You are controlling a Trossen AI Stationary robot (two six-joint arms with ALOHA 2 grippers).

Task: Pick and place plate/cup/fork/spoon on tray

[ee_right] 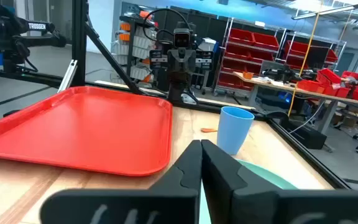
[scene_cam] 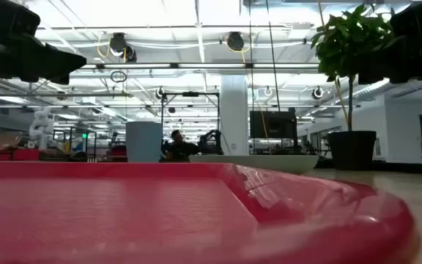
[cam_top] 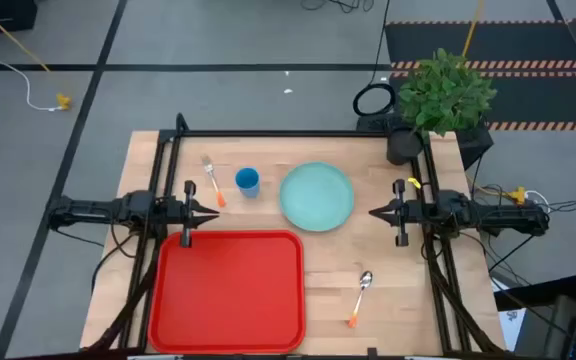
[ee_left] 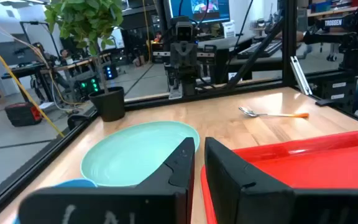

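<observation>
The red tray [cam_top: 228, 290] lies at the table's near left. Beyond it, flat on the wood, are the orange-handled fork [cam_top: 213, 181], the upright blue cup [cam_top: 247, 180] and the pale teal plate [cam_top: 317, 195]. The orange-handled spoon [cam_top: 359, 297] lies to the right of the tray. My left gripper [cam_top: 214, 213] hovers shut and empty over the tray's far left edge, pointing at the plate [ee_left: 135, 152]. My right gripper [cam_top: 375, 212] hovers shut and empty just right of the plate, pointing at the cup [ee_right: 235, 129].
A potted plant [cam_top: 446, 95] stands at the table's far right corner, in a dark pot [cam_top: 404, 147]. A black frame [cam_top: 288, 134] runs along the table's far and side edges. Bare wood shows between the tray and the spoon.
</observation>
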